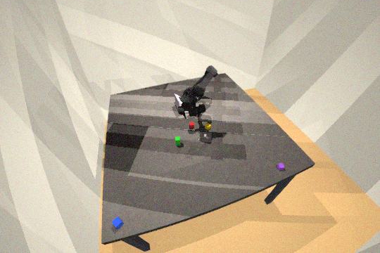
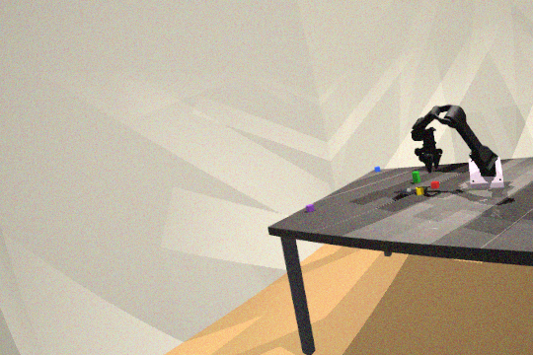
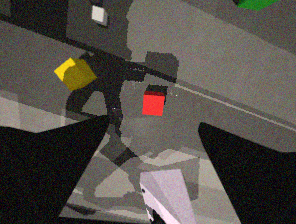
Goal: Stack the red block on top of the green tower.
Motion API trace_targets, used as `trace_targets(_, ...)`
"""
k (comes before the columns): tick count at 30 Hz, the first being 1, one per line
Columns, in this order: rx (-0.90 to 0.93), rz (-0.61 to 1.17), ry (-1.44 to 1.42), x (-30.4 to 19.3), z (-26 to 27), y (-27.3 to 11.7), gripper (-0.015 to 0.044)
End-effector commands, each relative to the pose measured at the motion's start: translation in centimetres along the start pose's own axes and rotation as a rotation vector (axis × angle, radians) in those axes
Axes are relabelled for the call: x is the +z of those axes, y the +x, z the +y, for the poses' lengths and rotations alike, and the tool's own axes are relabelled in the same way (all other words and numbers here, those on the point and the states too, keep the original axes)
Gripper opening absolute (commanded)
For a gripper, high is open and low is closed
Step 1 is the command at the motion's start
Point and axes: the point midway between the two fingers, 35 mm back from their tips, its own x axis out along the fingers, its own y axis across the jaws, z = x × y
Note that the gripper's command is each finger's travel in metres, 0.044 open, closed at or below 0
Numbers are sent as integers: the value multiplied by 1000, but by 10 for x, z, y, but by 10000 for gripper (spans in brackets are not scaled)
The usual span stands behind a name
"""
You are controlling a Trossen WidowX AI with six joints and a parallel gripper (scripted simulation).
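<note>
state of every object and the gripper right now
gripper: open, empty, above the table
red block: on the table, not gripped
green tower: upright, nothing on top
yellow block: on the table, tilted in wrist view
purple block: near table edge
blue block: near table corner

A matte black jointed arm (image 2: 464, 127) on a pale lilac base (image 2: 486, 175), ending in a black claw (image 2: 428, 162).

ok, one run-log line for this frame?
phase: approach | claw: open, empty, above small red cube | red cube: on dark table, ungrasped | green block tower: upright, untouched | yellow cube: beside red cube, apart
</note>
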Motion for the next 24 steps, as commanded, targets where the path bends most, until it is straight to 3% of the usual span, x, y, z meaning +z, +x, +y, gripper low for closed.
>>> trace_targets(1,7,4,9,0,-1,11,440)
trace_targets(7,9,4,8,-1,0,44,440)
trace_targets(24,9,4,8,-1,0,63,440)
